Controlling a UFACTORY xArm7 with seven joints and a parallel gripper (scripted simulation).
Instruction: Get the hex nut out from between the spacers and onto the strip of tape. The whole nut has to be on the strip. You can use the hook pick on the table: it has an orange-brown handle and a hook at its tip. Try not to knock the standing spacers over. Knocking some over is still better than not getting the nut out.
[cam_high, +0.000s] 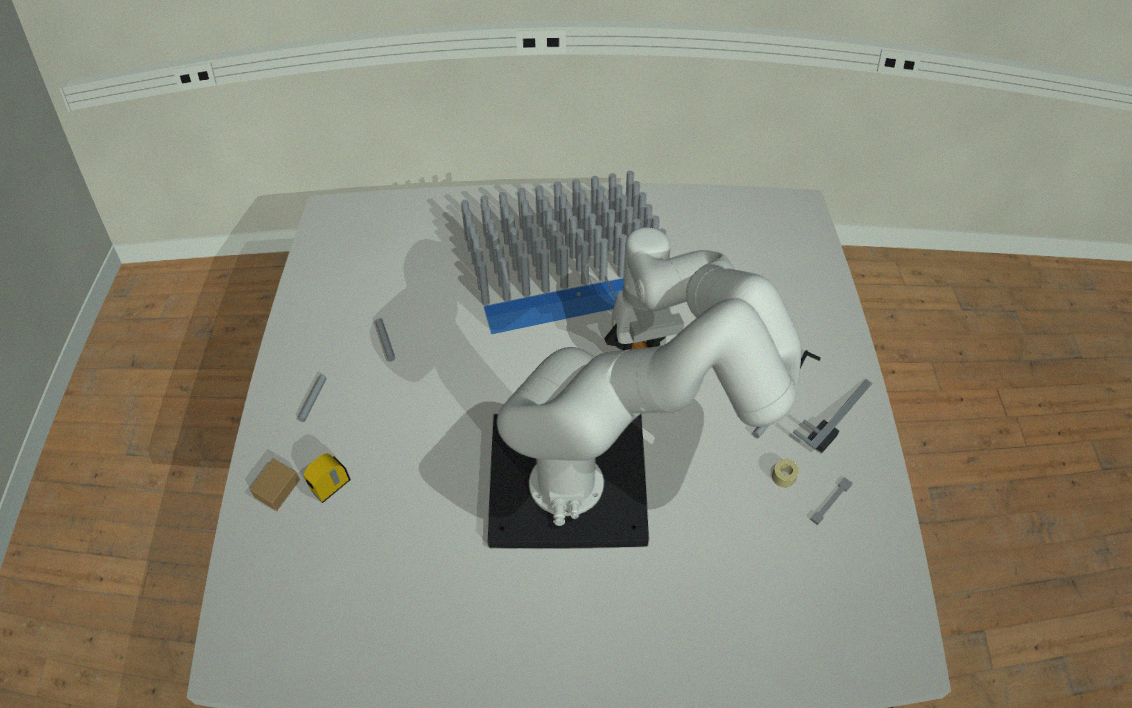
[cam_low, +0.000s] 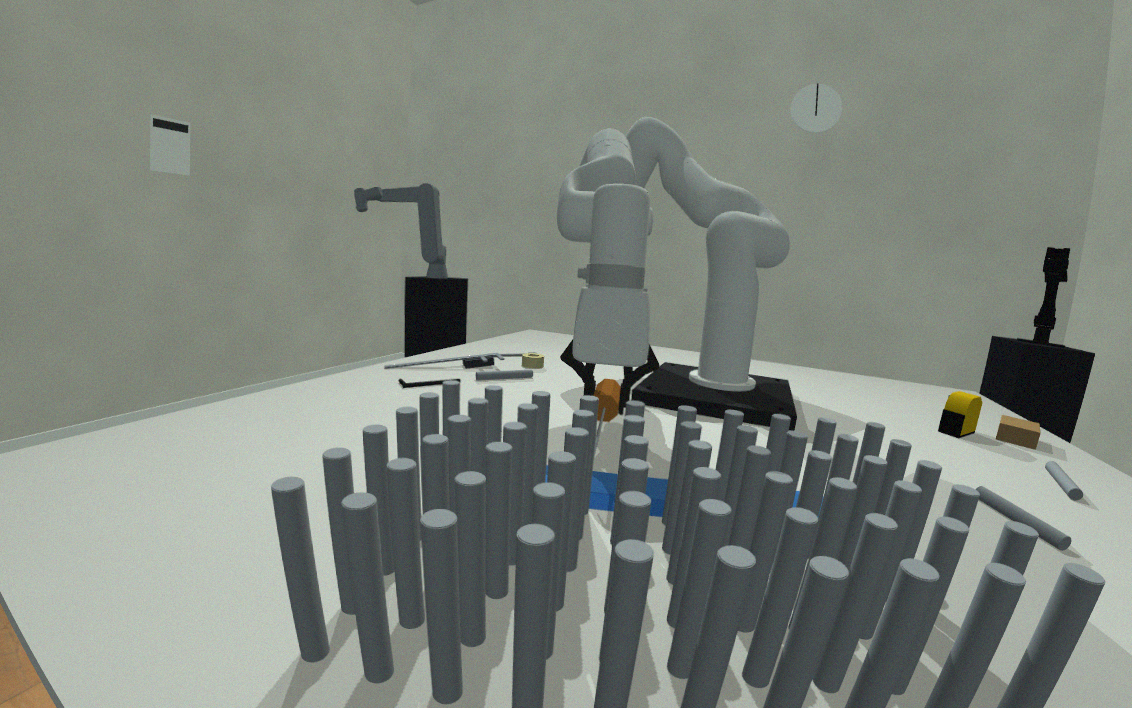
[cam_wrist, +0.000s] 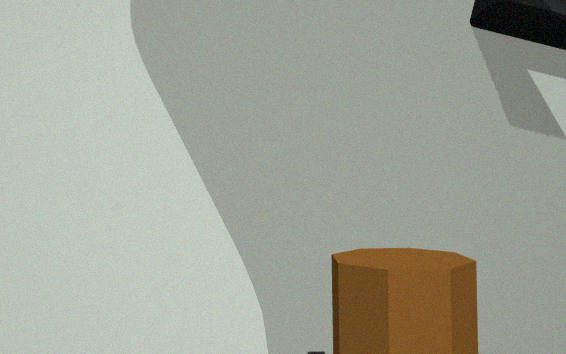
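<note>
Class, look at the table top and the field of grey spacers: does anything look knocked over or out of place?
Yes. Three grey spacers lie flat on the table, apart from the upright spacers. Those in the grid all seem to stand.

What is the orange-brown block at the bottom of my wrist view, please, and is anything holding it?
Observer: It is the hook pick's handle. The exterior view shows the tool shut on it.
Operator: Thank you. Where is it relative to the spacers?
Observer: It is on the arm's side of the standing spacers, just short of the blue tape strip that lies along that edge.
Operator: Are any spacers down?
Observer: Three loose spacers lie flat well away from the group. Those in the group look upright. I cannot make out the nut.
</note>
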